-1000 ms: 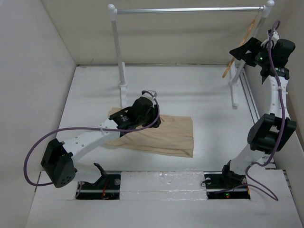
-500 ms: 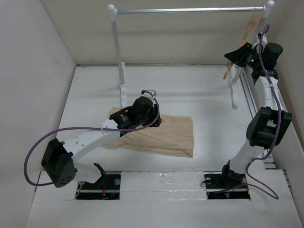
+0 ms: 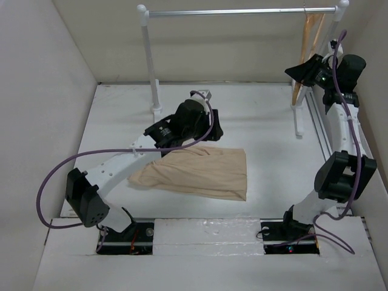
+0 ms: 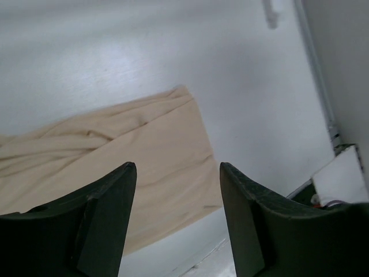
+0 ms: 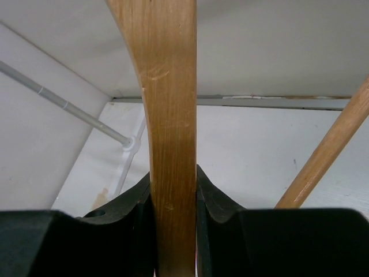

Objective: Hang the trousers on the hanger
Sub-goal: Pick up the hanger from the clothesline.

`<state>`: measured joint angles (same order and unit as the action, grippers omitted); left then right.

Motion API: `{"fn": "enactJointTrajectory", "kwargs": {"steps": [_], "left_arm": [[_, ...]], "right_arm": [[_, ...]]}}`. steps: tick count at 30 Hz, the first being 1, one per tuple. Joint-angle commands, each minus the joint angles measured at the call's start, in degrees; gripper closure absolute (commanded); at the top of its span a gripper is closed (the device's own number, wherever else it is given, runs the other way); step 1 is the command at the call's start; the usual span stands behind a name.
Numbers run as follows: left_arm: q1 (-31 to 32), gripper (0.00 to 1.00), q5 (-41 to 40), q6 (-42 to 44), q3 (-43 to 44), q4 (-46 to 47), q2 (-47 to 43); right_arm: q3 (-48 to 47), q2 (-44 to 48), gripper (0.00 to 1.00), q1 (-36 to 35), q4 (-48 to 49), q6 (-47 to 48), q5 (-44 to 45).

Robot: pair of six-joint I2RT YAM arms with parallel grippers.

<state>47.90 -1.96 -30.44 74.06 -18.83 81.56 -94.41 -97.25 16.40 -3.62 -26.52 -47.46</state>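
A white table (image 3: 267,139) is seen, walled on three sides. Beige trousers (image 3: 206,173) are spread flat on it, just toward 6 o'clock from the middle, rumpled at 9 o'clock. A white-posted rack (image 3: 149,60) is stood at 12 o'clock.

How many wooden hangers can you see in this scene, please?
1. The hanger hangs from the rail near its right end in the top view, with the right gripper shut on one of its sticks. No other shows, and nothing seems to hide another.
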Motion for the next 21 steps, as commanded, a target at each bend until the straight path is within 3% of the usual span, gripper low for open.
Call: {"fn": "enactJointTrajectory", "kwargs": {"steps": [1, 4, 10, 21], "left_arm": [[0.1, 0.44, 3.3, 1.4, 10.6, 0.8, 1.1], [0.1, 0.39, 4.0, 2.4, 20.6, 1.0, 3.6], [0.6, 0.29, 7.0, 2.5, 31.1, 1.5, 11.1], [1.8, 0.21, 7.6, -2.8, 26.8, 12.1, 17.9]], "right_arm": [[5.8, 7.8, 0.88, -1.8, 3.9, 4.3, -2.4], [12.3, 11.5, 0.89, -4.5, 0.4, 7.6, -1.8], [25.1, 20.0, 0.92, -10.1, -6.6, 14.9, 0.9], [46.8, 37.0, 0.94, -22.6, -10.1, 14.7, 10.5]]}}
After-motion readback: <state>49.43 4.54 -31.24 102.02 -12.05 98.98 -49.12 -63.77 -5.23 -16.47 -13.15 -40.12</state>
